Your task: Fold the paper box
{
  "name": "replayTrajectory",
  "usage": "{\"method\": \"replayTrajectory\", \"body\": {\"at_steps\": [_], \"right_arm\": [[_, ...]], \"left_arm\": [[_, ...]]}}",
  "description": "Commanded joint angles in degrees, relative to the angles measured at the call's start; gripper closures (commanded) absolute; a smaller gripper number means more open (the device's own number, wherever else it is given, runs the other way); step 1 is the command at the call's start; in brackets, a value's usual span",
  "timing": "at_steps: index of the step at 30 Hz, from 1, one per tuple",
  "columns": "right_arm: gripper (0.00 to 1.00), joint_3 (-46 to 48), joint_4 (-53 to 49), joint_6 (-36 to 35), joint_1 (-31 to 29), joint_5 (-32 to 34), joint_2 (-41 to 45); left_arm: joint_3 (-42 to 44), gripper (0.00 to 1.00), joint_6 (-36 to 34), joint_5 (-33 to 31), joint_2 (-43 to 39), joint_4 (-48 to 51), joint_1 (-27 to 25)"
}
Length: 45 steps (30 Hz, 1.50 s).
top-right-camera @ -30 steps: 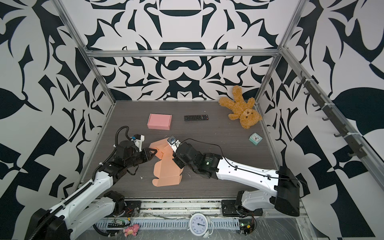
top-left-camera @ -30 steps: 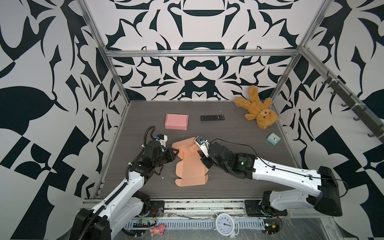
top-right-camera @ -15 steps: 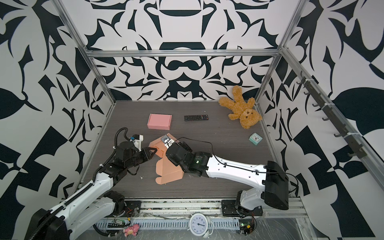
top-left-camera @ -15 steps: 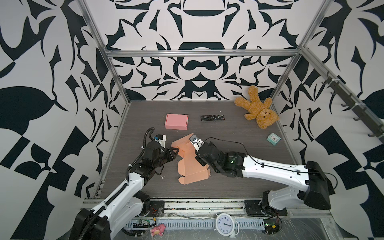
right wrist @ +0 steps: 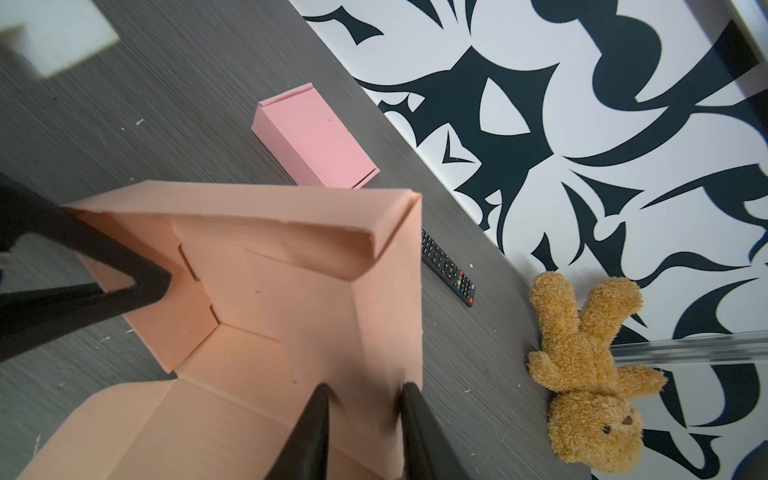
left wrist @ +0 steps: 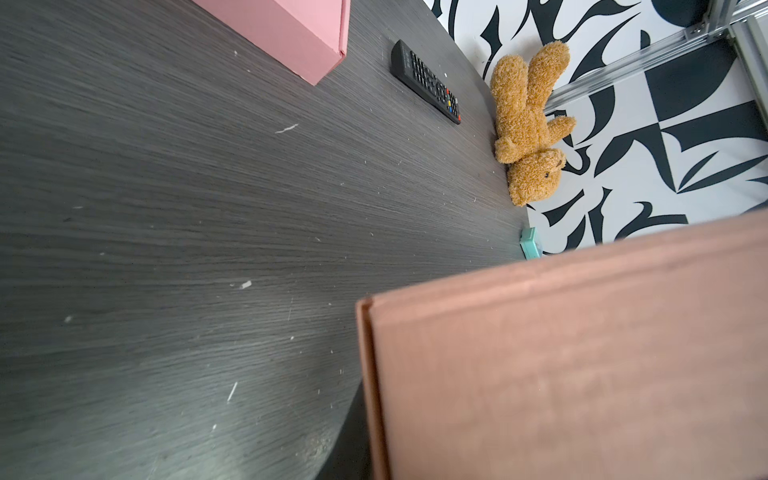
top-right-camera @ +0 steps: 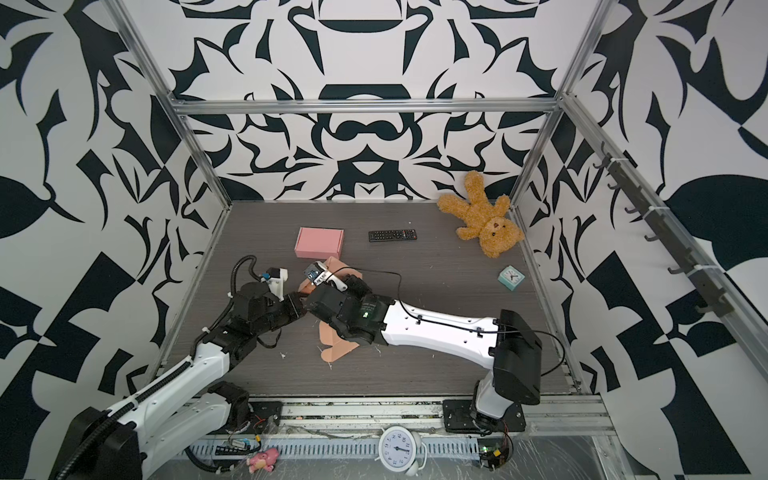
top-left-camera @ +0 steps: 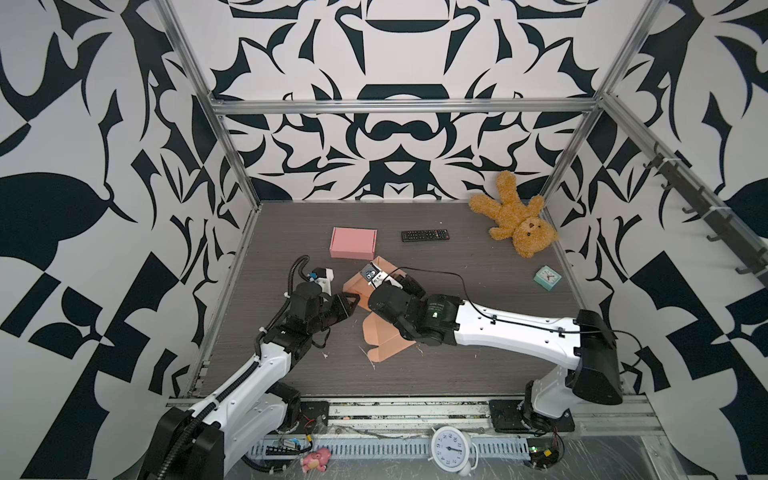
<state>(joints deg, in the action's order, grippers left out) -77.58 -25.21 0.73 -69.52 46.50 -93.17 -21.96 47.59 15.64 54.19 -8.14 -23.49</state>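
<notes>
The salmon paper box point(top-left-camera: 384, 343) lies half-folded mid-table, its far part raised and a flat flap point(top-right-camera: 332, 353) toward the front. In the right wrist view its inside point(right wrist: 291, 291) shows, with walls standing on three sides. My left gripper point(top-left-camera: 351, 301) is slightly open at the box's left wall; its black fingers point(right wrist: 124, 266) do not meet there. My right gripper point(right wrist: 365, 397) has a finger on each side of the opposite wall and pinches it. Both top views hide the right fingers under the wrist. The left wrist view shows only an outer panel point(left wrist: 582, 374), no fingers.
Behind the work stands a closed pink box point(top-left-camera: 353, 242), and a black remote point(top-left-camera: 424, 235) lies to its right. A teddy bear point(top-left-camera: 515, 220) lies in the far right corner. A small teal clock point(top-left-camera: 547, 277) sits by the right wall. Patterned walls close three sides.
My right arm has swung left and slightly away, carrying the box's raised part with it; the box now stands steeper and closer to the left gripper, which has barely moved.
</notes>
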Motion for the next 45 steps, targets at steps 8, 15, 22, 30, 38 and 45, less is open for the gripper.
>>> {"method": "replayTrajectory", "body": {"at_steps": [8,15,22,30,38,45], "right_arm": [[0.64,-6.2,-3.2,-3.2,-1.0,5.9,-2.9],[0.62,-7.0,-2.0,-5.3,-1.0,7.1,-3.9],[0.68,-8.5,-2.7,-5.9,-0.9,8.0,-5.6],[0.79,-10.3,-3.5,-5.9,-0.7,7.0,-6.7],[0.86,-11.2,-3.7,-6.3,-0.4,5.7,-6.6],[0.92,-12.9,-4.6,-7.9,-0.3,7.2,-8.4]], "left_arm": [[0.0,0.83,1.0,3.0,0.0,-4.6,-0.2],[-0.1,0.83,0.9,3.2,-0.7,-4.4,-0.2],[-0.4,0.83,0.8,3.6,-1.4,-3.8,-0.2],[-1.0,0.83,0.4,3.6,-2.1,-3.2,-0.2],[-1.3,0.83,0.4,3.6,-3.0,-2.4,-0.2],[-2.0,0.83,0.3,3.7,-3.3,-2.1,-0.2]]}}
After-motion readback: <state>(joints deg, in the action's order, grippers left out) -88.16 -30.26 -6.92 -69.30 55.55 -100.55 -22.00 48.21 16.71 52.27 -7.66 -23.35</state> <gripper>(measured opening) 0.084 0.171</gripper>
